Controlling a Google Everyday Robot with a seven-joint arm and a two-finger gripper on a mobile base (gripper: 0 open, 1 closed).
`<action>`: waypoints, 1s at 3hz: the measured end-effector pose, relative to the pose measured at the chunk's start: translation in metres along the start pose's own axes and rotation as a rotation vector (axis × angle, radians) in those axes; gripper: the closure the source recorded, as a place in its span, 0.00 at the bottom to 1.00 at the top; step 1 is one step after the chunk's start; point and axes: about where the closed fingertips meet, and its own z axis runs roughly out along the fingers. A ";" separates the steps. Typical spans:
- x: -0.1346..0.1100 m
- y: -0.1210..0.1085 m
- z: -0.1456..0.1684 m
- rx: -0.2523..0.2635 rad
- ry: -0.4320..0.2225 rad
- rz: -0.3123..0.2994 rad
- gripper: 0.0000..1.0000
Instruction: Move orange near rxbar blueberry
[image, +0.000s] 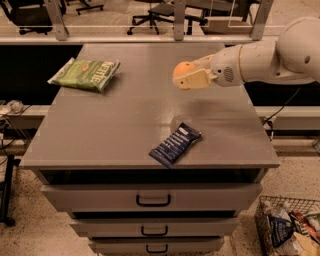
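Observation:
The orange (182, 68) is a small round fruit held between the pale fingers of my gripper (189, 75), in the air above the right half of the grey cabinet top. The gripper is shut on it, reaching in from the right on a white arm (265, 55). The rxbar blueberry (175, 144), a flat navy wrapper with pale text, lies near the front edge, below and slightly left of the gripper. The orange's shadow falls on the top just behind the bar.
A green chip bag (85, 74) lies at the back left of the cabinet top (115, 130). Drawers (152, 199) face front. A wire basket of items (290, 227) stands on the floor at the lower right. Office chairs stand behind.

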 end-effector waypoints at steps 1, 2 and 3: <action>0.041 0.042 0.009 -0.012 0.031 0.026 1.00; 0.046 0.045 0.010 -0.015 0.032 0.022 1.00; 0.050 0.046 0.011 -0.019 0.034 0.026 0.89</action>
